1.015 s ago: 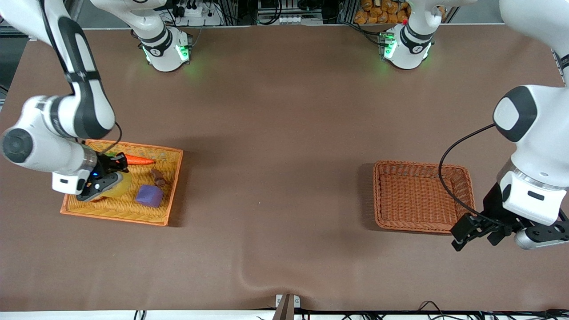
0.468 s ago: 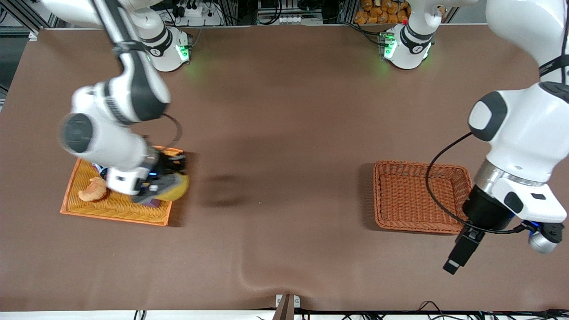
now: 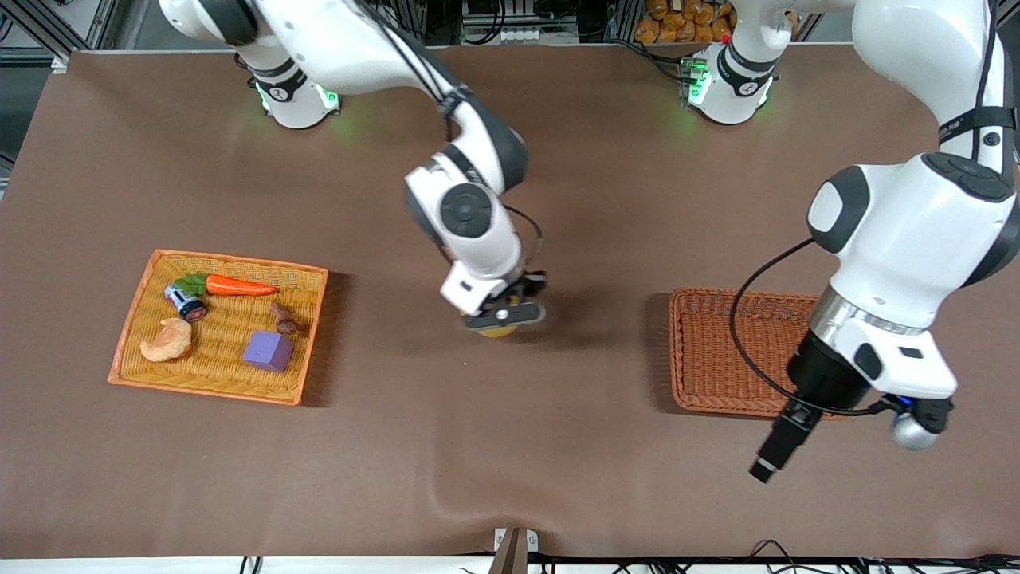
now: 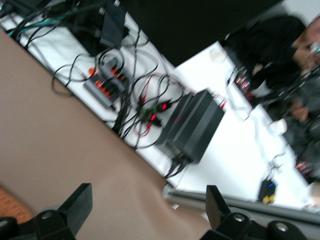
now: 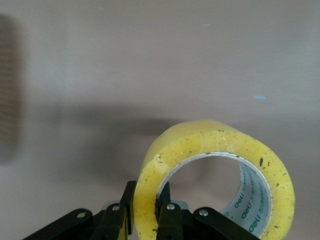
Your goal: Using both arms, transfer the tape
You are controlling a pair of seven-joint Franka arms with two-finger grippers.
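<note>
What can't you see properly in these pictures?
- Front view: the tape is mostly hidden under the right claw.
- Front view: the brown basket has a corner covered by the left arm.
- Left wrist view: the left claw is cut off by the edge; the background is blurred.

Toys in tray [image 3: 127,347]; empty basket [image 3: 687,351].

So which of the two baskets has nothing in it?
The darker brown basket toward the left arm's end of the table; the orange tray holds toys, and the left gripper hangs beside the brown one.
</note>
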